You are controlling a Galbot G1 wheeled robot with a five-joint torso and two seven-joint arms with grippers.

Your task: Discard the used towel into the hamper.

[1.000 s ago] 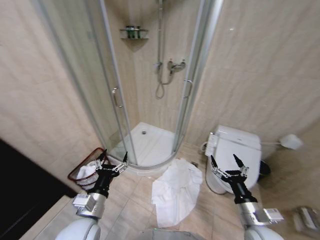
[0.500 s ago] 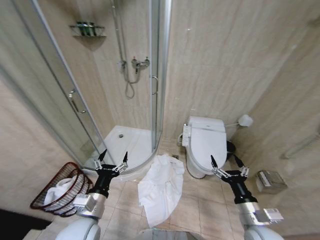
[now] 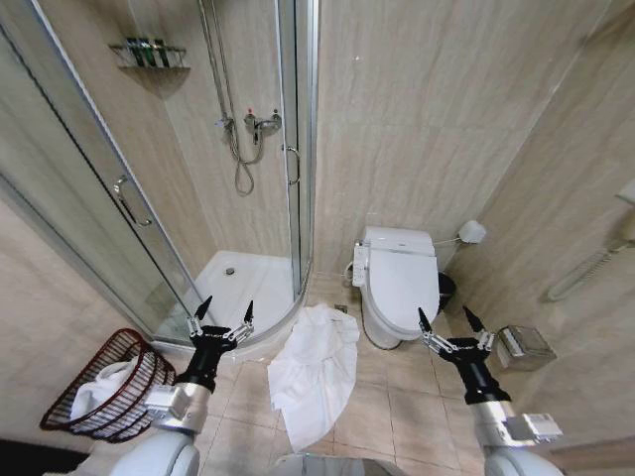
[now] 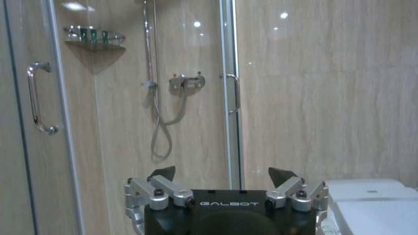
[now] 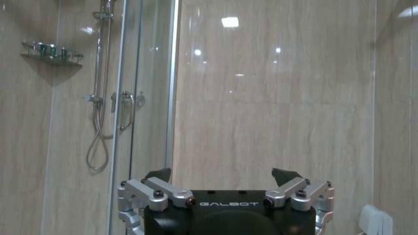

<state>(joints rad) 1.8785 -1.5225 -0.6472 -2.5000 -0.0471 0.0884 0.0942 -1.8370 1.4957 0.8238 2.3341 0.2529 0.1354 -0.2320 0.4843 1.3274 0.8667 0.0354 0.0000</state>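
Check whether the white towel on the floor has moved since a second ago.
No. The crumpled white cloth towel lies between the shower tray and white toilet as before; the camera turned.

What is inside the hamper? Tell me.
The hamper holds white cloth, bunched and rising near its rim. Whatever lies beneath that cloth is covered.

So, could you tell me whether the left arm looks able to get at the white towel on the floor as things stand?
Probably yes: the left gripper is open, the towel lies uncovered on the tiles well below and ahead of it, and nothing stands between them.
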